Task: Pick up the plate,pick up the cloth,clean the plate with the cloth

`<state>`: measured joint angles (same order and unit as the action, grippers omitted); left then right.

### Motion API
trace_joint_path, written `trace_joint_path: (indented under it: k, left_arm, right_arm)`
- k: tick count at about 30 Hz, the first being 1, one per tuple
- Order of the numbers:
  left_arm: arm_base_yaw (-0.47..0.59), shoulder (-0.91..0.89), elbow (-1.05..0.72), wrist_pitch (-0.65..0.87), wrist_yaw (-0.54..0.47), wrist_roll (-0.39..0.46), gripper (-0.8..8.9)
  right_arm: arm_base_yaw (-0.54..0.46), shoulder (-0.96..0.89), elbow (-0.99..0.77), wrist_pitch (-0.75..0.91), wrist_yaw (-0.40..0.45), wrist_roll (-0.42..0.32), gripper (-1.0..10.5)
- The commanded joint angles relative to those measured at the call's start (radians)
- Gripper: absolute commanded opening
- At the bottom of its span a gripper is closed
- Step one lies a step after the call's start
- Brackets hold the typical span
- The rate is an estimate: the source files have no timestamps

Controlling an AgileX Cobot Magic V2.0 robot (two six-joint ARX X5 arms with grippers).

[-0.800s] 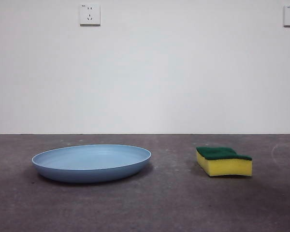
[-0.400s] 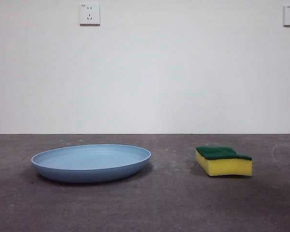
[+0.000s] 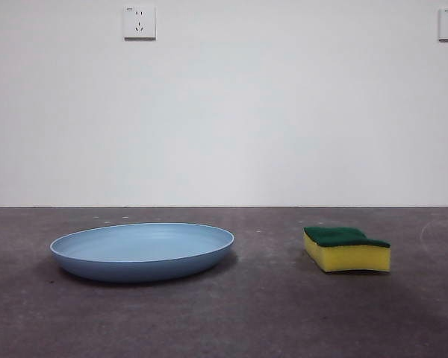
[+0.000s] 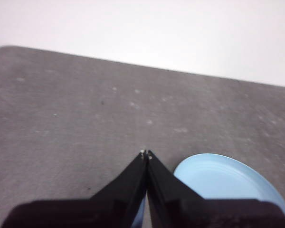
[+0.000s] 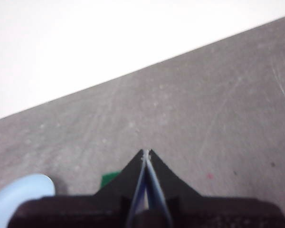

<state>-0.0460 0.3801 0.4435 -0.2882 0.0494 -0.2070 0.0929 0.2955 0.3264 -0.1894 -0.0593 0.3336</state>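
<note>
Nothing moved: plate (image 3: 142,251) and sponge (image 3: 346,249) apart on bench (image 3: 269,313). Left tool (image 4: 146,153), right tool (image 5: 146,152) clenched, empty.

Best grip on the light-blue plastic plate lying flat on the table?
Probably the upturned rim of the shallow, round light-blue plastic plate: one jaw over the lip, one under. It lies flat and is too wide to span. The left gripper, jaws shut, is nearest, so open it and come in low at the near edge.
</note>
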Motion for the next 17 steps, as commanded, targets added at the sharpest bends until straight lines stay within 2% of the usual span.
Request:
trace_joint_path:
  k: [1, 6, 9, 10, 12, 14, 15, 17]
  left_arm:
    - [0.002, 0.139, 0.147, -0.057, 0.049, 0.021, -0.05]
    - [0.002, 0.354, 0.378, -0.180, 0.137, 0.096, 0.00]
    - [0.002, 0.457, 0.494, -0.235, 0.144, 0.107, 0.09]
    - [0.002, 0.487, 0.527, -0.246, 0.145, 0.107, 0.44]
    - [0.002, 0.531, 0.573, -0.256, 0.145, 0.106, 1.96]
    - [0.002, 0.569, 0.604, -0.257, 0.144, 0.105, 3.82]
    - [0.002, 0.582, 0.611, -0.259, 0.144, 0.103, 4.21]
    - [0.002, 0.607, 0.612, -0.270, 0.156, 0.102, 4.21]
  right_arm:
    - [0.000, 0.109, 0.131, -0.031, -0.041, 0.003, -0.1]
    - [0.000, 0.307, 0.373, -0.151, -0.161, -0.069, 0.0]
    - [0.000, 0.428, 0.519, -0.249, -0.241, -0.113, 0.0]
    - [0.000, 0.469, 0.566, -0.285, -0.267, -0.132, 0.2]
    - [0.000, 0.538, 0.639, -0.338, -0.308, -0.165, 1.5]
    - [0.000, 0.599, 0.697, -0.383, -0.308, -0.169, 3.6]
    - [0.000, 0.620, 0.713, -0.395, -0.308, -0.169, 4.4]
    - [0.000, 0.657, 0.732, -0.408, -0.309, -0.166, 5.5]
